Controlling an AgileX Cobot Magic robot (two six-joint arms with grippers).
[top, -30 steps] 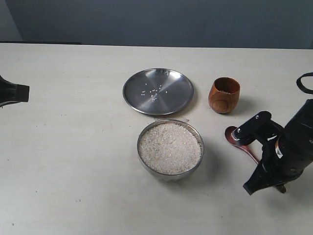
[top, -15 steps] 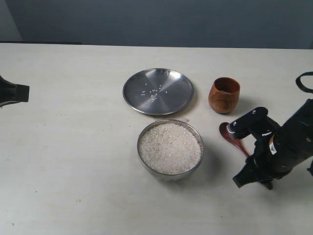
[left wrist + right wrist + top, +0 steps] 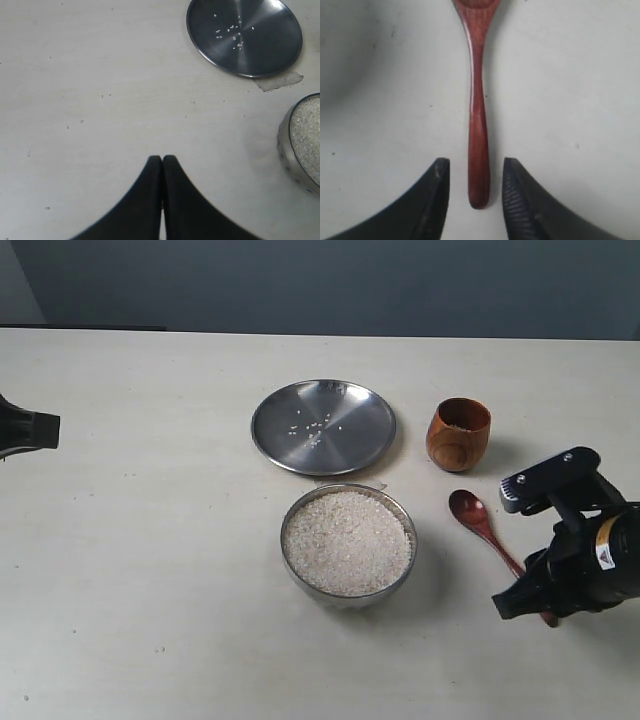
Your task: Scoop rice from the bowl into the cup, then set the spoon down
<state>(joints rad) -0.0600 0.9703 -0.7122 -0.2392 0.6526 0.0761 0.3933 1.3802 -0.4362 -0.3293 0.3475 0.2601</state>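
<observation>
The steel bowl [image 3: 348, 544] holds a full heap of white rice [image 3: 346, 540] at the table's middle. The wooden cup [image 3: 459, 433] stands upright beyond it to the right. The dark red spoon [image 3: 482, 524] lies flat on the table between bowl and right arm, its round end toward the cup. In the right wrist view the spoon's handle [image 3: 478, 150] lies on the table between the fingertips of my right gripper [image 3: 475, 167], which is open and touches nothing. My left gripper [image 3: 162, 159] is shut and empty, far left [image 3: 25, 427]. The bowl's edge [image 3: 289, 150] shows in the left wrist view.
A flat steel plate [image 3: 323, 426] with a few stray grains lies behind the bowl, also seen as the plate [image 3: 244, 36] in the left wrist view. A strip of tape [image 3: 278, 80] sticks to the table by the plate.
My right gripper has opened and risen a little. The spoon now lies free on the table. The left arm has not moved.
</observation>
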